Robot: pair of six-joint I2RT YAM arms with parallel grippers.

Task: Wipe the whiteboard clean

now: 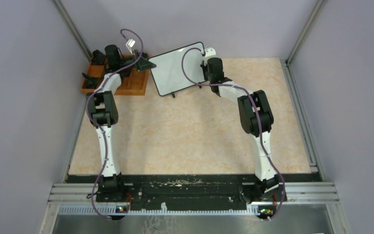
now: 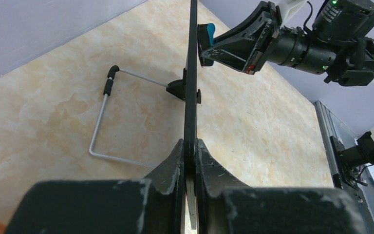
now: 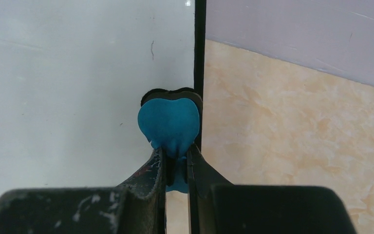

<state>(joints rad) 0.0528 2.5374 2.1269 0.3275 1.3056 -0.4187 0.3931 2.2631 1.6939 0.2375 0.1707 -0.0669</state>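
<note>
Both grippers are clenched. The left gripper (image 2: 191,155) pinches the near edge of the board (image 2: 191,73), which runs straight ahead of its fingers, seen edge-on and propped by a wire stand (image 2: 100,131) off to the fingers' left. The right gripper (image 3: 175,155) grasps a blue eraser (image 3: 169,122), its pad held against the white face directly ahead of the fingertips, hard up against the black frame (image 3: 199,48).

The face looks almost clean. Only a faint stroke (image 3: 152,49) shows beyond the eraser and slightly left.

Risks, as I judge them:
- The eraser sits at the very rim. A stroke drifting rightward would carry it over the frame and off the board, and it might catch there.
- The left hold is only a thin pinch on one edge. Firm pressure at the far corner could twist the board within those fingers or fold the stand.
- The right arm's cable (image 1: 185,58) loops over the face in the top view and may drag or snag during a wide sweep.
</note>
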